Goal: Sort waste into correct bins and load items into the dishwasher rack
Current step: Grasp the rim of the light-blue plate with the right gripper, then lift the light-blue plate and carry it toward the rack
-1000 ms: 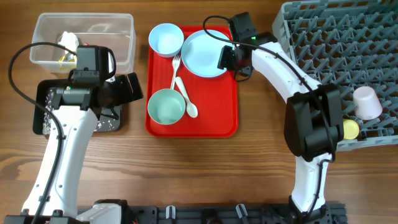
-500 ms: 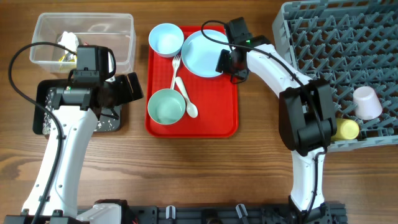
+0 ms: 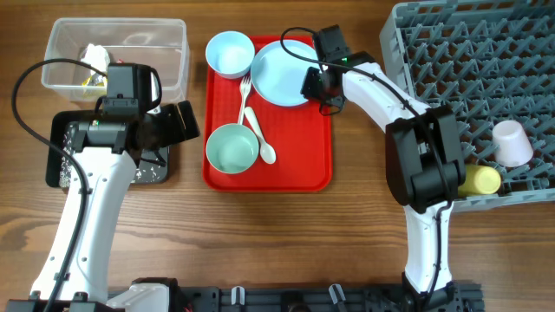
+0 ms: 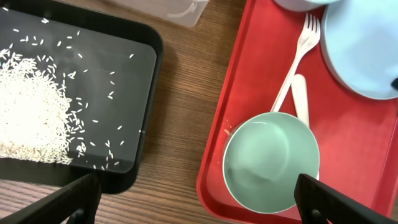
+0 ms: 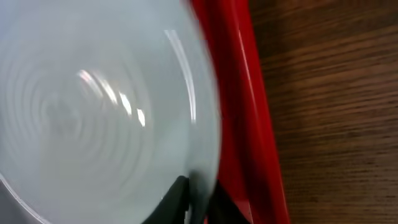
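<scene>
A pale-blue round plate [image 3: 282, 74] lies at the back right of the flat red tray [image 3: 308, 165]. My right gripper [image 3: 315, 85] is at the plate's right rim; in the right wrist view its fingers [image 5: 199, 199] are shut on the rim of the plate [image 5: 93, 106]. A pale-blue bowl, a pale-green bowl, a white fork [image 3: 244, 91] and a white spoon [image 3: 260, 139] also lie on the red tray. My left gripper [image 3: 178, 121] is open and empty, hovering between the black tray [image 3: 61, 173] and the red tray. The near bowl [image 4: 270, 162] shows in the left wrist view.
The clear tub [image 3: 169, 35] at the back left holds tissue and wrappers. The black tray holds white rice [image 4: 28, 112]. The grey rack [image 3: 468, 78] at the right holds a pink cup [image 3: 512, 143] and a yellow cup [image 3: 479, 180].
My right gripper has come down onto the plate's right rim and the right arm has swung with it. The left arm has not moved.
</scene>
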You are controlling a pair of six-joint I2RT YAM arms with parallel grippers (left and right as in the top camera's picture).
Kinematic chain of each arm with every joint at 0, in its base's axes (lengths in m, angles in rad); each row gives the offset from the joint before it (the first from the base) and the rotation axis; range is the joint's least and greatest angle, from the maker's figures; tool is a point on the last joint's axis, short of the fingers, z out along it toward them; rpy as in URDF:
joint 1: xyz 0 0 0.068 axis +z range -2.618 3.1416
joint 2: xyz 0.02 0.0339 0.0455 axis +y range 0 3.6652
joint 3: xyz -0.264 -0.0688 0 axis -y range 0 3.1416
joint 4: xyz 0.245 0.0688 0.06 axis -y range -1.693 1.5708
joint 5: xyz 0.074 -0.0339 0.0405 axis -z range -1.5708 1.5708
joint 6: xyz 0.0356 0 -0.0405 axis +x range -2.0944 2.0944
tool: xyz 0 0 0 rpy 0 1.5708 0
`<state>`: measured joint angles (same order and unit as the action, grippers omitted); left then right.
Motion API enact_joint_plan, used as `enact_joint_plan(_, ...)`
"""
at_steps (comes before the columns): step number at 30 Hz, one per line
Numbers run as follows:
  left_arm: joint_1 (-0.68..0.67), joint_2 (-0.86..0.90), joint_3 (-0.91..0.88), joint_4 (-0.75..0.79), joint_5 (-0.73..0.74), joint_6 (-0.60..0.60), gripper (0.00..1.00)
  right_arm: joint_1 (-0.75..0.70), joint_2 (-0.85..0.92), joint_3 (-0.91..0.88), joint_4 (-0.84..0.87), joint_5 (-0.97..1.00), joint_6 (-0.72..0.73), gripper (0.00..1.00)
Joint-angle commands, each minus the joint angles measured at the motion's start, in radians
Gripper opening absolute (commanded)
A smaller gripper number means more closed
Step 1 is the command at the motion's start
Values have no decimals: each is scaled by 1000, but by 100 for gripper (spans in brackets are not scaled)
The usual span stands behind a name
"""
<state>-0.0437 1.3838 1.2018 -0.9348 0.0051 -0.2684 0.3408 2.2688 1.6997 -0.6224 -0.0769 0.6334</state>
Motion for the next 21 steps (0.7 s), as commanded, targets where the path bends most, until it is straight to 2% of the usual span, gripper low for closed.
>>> enact_joint_plan(1, 2, 8, 8, 3, 4, -2, 100, -13, 24, -1, 1, -4, -31, 4)
enact_joint_plan(9, 2, 8, 8, 3, 4, -2, 100, -55, -99, 2, -18, 6, -95, 4)
enact_joint_plan(15, 2, 8, 8, 3, 4, -2, 100, -107, -258, 2, -45, 7, -171, 4)
enact_joint_plan(21, 2, 8, 8, 3, 4, -2, 100, -169, -482, 2, -51, 32, -382, 4)
